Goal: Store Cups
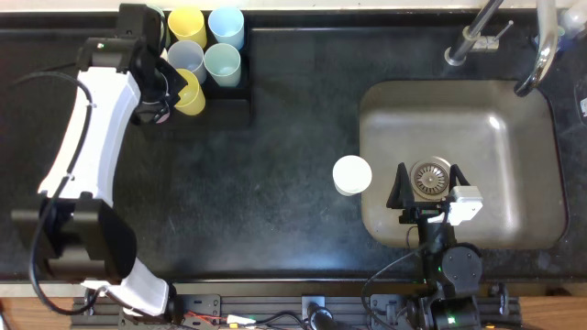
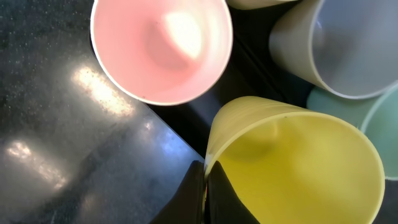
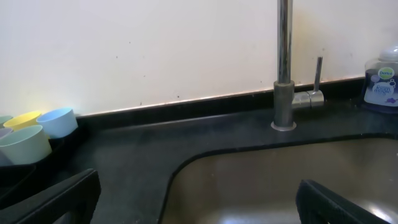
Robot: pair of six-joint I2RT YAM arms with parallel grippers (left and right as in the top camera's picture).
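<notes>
Top view: the left hand point(image 1: 176, 89) is sitting at the black rack point(image 1: 234, 108) at the far left of the table point(image 1: 266, 211), clamped on the rim of a yellow cup point(image 1: 192, 94). That cup is hanging over the middle of the rack's near row; cannot tell if it is seated. At least five more cups are standing in the rack behind it, among them a second yellow one point(image 1: 186, 23), a blue cup point(image 1: 226, 25), a grey cup point(image 1: 186, 55) and a mint cup point(image 1: 222, 62). A white cup point(image 1: 352, 174) is standing alone on the table, just beside the left rim of the sink point(image 1: 514, 119). The right hand point(image 1: 426, 190) is hovering over the sink near the drain, fingers apart and holding nothing.

Left wrist view: the fingers point(image 2: 189, 199) are pinching the yellow cup point(image 2: 292, 168) by its rim, and the cup is tilting. A pink cup point(image 2: 161, 50) is standing just beside it, with the grey cup point(image 2: 336, 50) and mint cup point(image 2: 376, 121) close by.

Right wrist view: the right hand point(image 3: 199, 211) is spreading wide, facing the tap point(image 3: 284, 62) and the sink basin point(image 3: 261, 180). The racked cups are showing far off at the table's edge.
</notes>
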